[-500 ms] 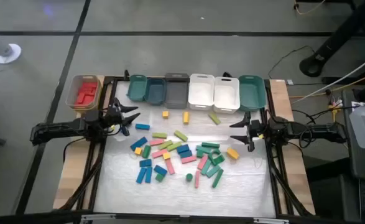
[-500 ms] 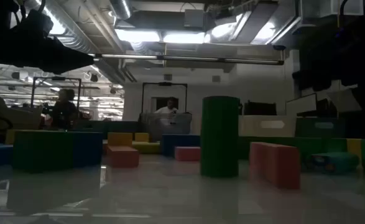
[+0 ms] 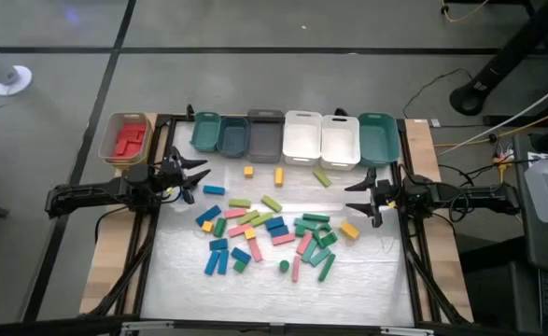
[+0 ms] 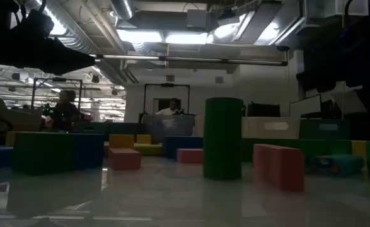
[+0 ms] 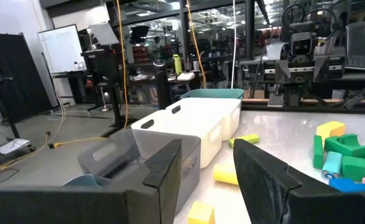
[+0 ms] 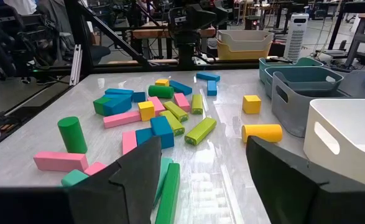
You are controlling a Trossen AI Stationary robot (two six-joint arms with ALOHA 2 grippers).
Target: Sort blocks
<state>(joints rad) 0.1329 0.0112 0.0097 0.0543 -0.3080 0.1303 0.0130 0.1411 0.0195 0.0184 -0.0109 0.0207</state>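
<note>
Upright dark green cylinder block (image 3: pixel 284 266) nearest the table's front edge, then the scatter of small solid-coloured blocks (image 3: pixel 264 233) mid-table between left gripper (image 3: pixel 191 176) and right gripper (image 3: pixel 361 197), both hovering with fingers apart and empty, then the row of plastic bins (image 3: pixel 292 136) along the far edge.

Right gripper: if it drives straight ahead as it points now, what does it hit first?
Probably nothing at once. The open right gripper faces bare table; the yellow block sits just off its line, the pile farther on.
</note>
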